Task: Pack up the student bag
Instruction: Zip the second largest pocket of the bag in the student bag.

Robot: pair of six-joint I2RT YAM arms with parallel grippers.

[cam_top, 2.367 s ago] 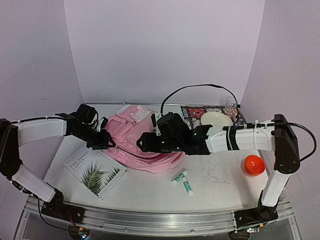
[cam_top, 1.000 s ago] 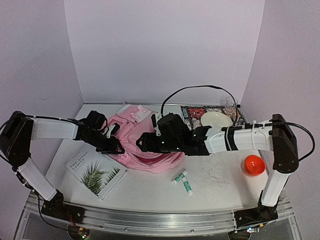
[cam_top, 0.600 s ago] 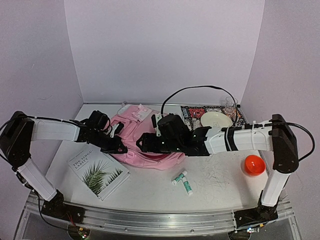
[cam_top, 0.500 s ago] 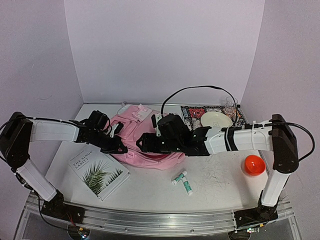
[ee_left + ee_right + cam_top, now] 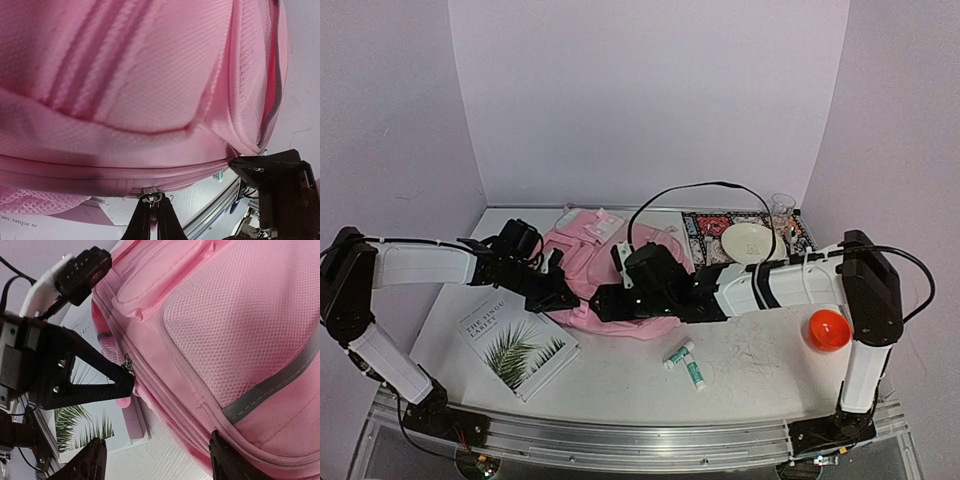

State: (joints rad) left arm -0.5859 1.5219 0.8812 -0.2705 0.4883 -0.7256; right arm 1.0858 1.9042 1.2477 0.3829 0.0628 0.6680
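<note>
Student bag: soft pink weave, mesh pocket

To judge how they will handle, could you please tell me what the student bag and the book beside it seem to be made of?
The student bag: soft pink woven fabric, matte, with a mesh panel; the weave shows close up, and it sags and creases.
The book: paper with a smooth printed cover, probably card; it lies flat with crisp edges, gloss unclear.

I see: cream plate on patterned mat | glass just behind plate | round orange object nearer, right of plate | two tubes nearer, left | palm-leaf book far left
</note>
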